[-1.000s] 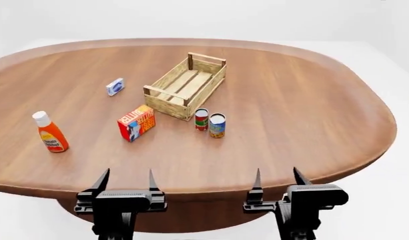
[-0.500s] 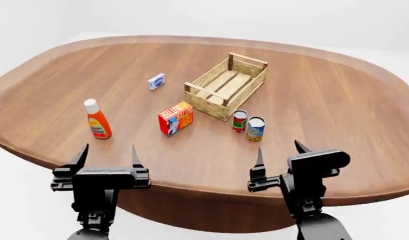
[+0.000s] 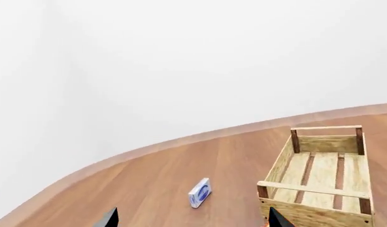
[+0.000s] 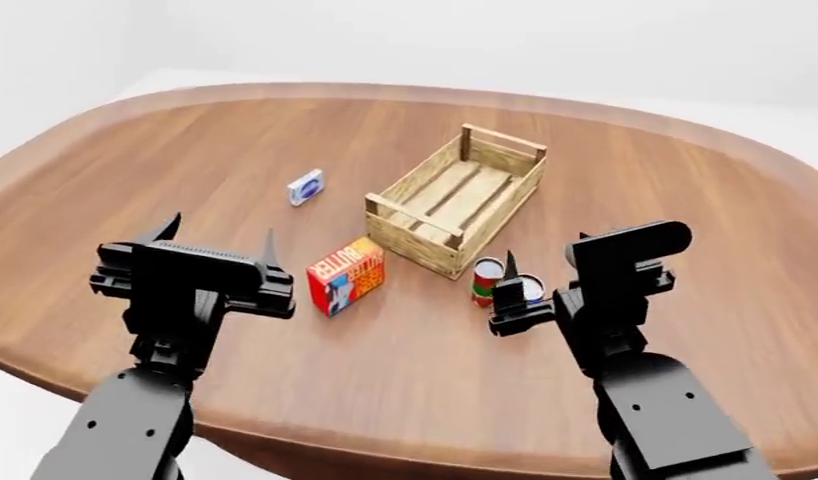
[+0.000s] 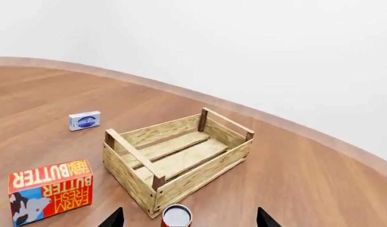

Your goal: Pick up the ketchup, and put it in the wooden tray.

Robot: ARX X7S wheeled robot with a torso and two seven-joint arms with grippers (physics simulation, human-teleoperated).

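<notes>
The ketchup does not show in any current view; in the head view my left gripper and arm cover the spot at the table's left. The wooden tray stands empty at mid-table, also in the left wrist view and the right wrist view. My left gripper is open and empty above the table's left side, its fingertips at the edge of its wrist view. My right gripper is open and empty, short of the cans.
A red butter box stands left of the tray's near corner. A small red-labelled can and a second can stand by that corner, ahead of my right gripper. A small blue-white box lies farther left.
Both grippers have risen and moved forward over the table, and the view has shifted. The ketchup, seen at the left before, is now hidden behind my left gripper.
</notes>
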